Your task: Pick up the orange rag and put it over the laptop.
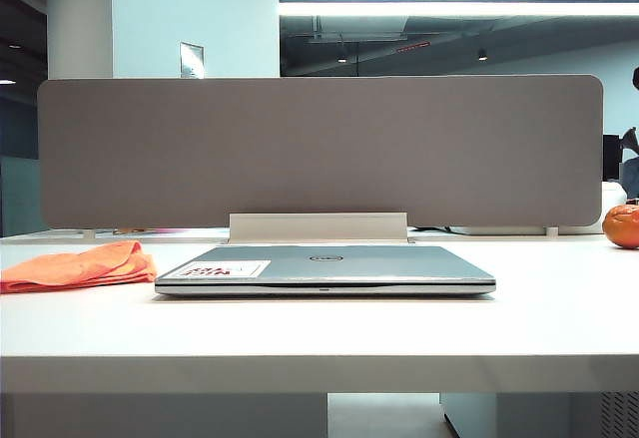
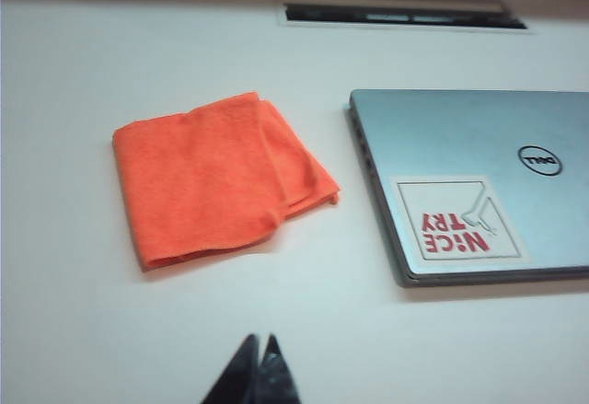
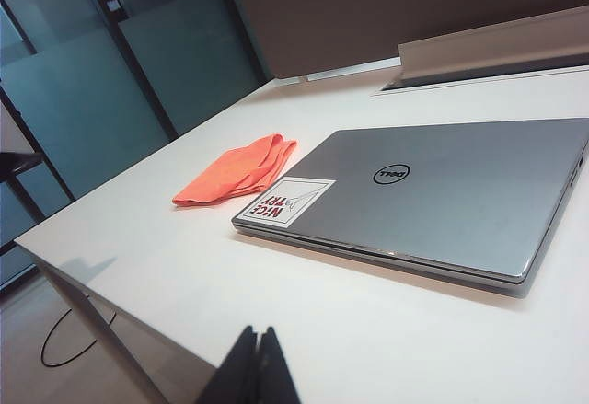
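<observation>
Both grippers, left gripper (image 2: pixel 259 353) and right gripper (image 3: pixel 257 349), hung clenched and empty above the near table (image 1: pixel 319 343). We judged the left should open, then pinch the orange rag (image 2: pixel 216 178) at its fold, left of the laptop (image 2: pixel 469 178).

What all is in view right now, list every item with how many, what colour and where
rag: one, orange, folded flat on the table beside the laptop's sticker end, apart from it
laptop: one, silver-grey, lid shut, mid-table in front of the divider
sticker: one, white with red letters, on a corner of the laptop lid nearest the rag
table: one, white, bearing everything
divider panel: one, grey-brown, upright behind the laptop
round orange thing: one, glossy orange, far right edge of the table
left gripper: one, black, jaws shut, above bare table near the rag
right gripper: one, black, jaws shut, near the table edge, facing the laptop
</observation>
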Controlling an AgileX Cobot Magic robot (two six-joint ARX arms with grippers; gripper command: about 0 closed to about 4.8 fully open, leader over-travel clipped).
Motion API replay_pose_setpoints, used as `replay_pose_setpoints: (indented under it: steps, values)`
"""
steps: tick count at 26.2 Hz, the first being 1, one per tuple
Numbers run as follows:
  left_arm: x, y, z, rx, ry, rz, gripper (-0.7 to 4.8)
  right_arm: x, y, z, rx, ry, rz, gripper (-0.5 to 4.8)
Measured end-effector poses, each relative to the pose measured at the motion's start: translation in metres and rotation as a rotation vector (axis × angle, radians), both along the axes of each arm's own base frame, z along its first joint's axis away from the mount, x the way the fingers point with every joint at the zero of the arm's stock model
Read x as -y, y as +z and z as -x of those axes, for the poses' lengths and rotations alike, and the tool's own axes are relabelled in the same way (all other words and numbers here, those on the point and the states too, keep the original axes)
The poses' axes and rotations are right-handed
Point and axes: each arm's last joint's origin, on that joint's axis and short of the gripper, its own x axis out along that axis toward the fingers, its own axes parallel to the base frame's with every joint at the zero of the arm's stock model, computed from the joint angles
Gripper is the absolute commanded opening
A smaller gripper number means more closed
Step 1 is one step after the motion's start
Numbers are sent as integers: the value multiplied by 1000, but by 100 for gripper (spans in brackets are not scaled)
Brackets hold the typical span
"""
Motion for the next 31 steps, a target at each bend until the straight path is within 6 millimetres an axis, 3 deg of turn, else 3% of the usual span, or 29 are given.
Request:
replay_pose_setpoints:
  steps: [5, 9, 14, 22, 29, 31]
  values:
    - [-1, 20, -26, -52, 60, 22, -6, 0, 0, 0, 0, 0, 0, -5]
    - [0, 47, -63, -82, 70, 45, -6, 0, 0, 0, 0, 3, 0, -5]
    - [1, 60, -89, -100, 79, 64, -6, 0, 0, 0, 0, 3, 0, -5]
    - [0, 51, -141, -213, 101, 77, -6, 0, 0, 0, -1, 3, -1, -5]
    - [-23, 29, -180, -331, 221, 166, -4, 0, -1, 0, -17, 3, 0, -5]
    - [-32, 24, -187, -364, 249, 203, 20, 0, -3, 0, -35, 3, 1, -5]
